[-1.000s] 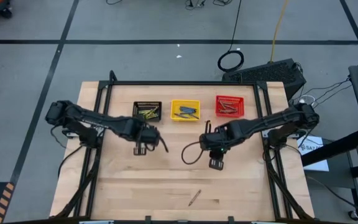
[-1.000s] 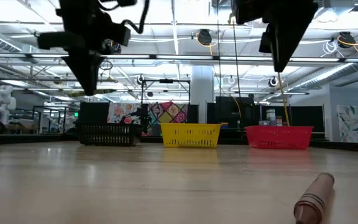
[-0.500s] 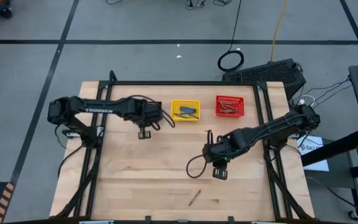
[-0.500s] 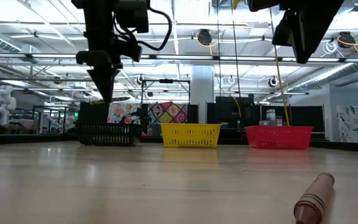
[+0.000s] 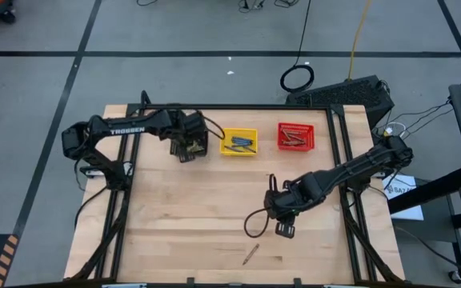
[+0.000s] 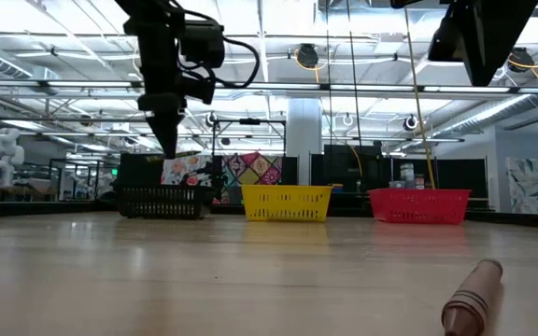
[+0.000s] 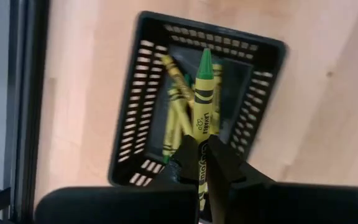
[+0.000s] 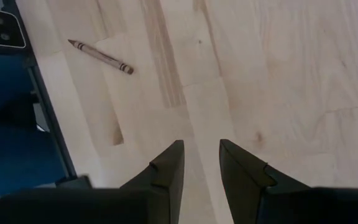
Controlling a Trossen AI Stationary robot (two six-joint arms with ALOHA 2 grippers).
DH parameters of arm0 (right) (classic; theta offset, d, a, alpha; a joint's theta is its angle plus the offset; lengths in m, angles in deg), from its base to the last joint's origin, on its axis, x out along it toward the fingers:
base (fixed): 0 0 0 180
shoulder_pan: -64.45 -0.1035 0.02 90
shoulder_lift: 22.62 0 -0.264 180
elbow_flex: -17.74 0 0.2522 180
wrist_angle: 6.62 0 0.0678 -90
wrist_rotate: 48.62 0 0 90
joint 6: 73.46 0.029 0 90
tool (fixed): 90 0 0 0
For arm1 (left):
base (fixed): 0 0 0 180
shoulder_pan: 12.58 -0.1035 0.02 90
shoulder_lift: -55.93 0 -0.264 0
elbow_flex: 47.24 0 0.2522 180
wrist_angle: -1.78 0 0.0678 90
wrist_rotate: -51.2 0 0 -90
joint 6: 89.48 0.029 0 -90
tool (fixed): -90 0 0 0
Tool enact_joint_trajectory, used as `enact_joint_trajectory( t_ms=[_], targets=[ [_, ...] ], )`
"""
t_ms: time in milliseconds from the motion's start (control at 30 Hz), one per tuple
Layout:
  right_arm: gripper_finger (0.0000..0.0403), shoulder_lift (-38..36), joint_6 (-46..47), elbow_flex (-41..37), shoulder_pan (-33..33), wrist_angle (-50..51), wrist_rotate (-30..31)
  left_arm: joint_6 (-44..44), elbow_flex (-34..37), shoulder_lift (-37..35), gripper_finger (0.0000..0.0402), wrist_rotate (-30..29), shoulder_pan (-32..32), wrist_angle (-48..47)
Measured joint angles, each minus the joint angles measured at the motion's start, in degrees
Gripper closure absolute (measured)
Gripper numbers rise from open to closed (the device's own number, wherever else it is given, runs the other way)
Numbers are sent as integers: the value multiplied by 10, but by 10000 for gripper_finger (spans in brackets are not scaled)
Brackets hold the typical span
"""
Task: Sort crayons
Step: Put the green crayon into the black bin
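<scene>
My left gripper (image 5: 186, 152) hangs over the black mesh basket (image 7: 132, 118) at the far left, shut on a yellow-green crayon (image 7: 202, 93). Several olive-yellow crayons (image 7: 174, 106) lie inside that basket. One brownish crayon (image 5: 250, 254) lies flat on the table near the front edge. My right gripper (image 5: 283, 230) stands open above the bare table, a little to the far right of that crayon (image 8: 101, 56), with nothing between its fingers. My left gripper pinches the crayon's middle between its two fingers. The fingers come steeply from above and lie along the crayon. The crayon sticks out past the fingertips, pointed tip (image 7: 204, 55) foremost, lifted clear above the basket's opening.
A yellow basket (image 5: 238, 142) with blue crayons and a red basket (image 5: 295, 136) with brownish-red crayons stand in a row to the right of the black one, along the far edge. Black frame rails (image 5: 350, 216) run down both table sides. A loose cable loop (image 5: 254, 224) hangs from the right arm.
My left gripper has swung toward the table's far edge with the crayon still in its fingers and now stands over the black basket. My right gripper, still open, has gone toward the near edge, closer to the crayon on the table.
</scene>
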Motion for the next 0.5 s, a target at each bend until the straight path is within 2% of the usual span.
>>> enact_joint_trajectory(
  t_ms=[167, 267, 500],
  targets=[
    [314, 0, 10, 0, -6, 0, 17, -1, 0, 0, 398, 0, -32, 7],
    [314, 0, 38, 0, -7, 0, 41, -1, 0, 0, 384, 0, -41, 7],
    [314, 0, 77, 0, -7, 0, 43, 0, 0, 0, 348, 1, -43, 7]
  ],
)
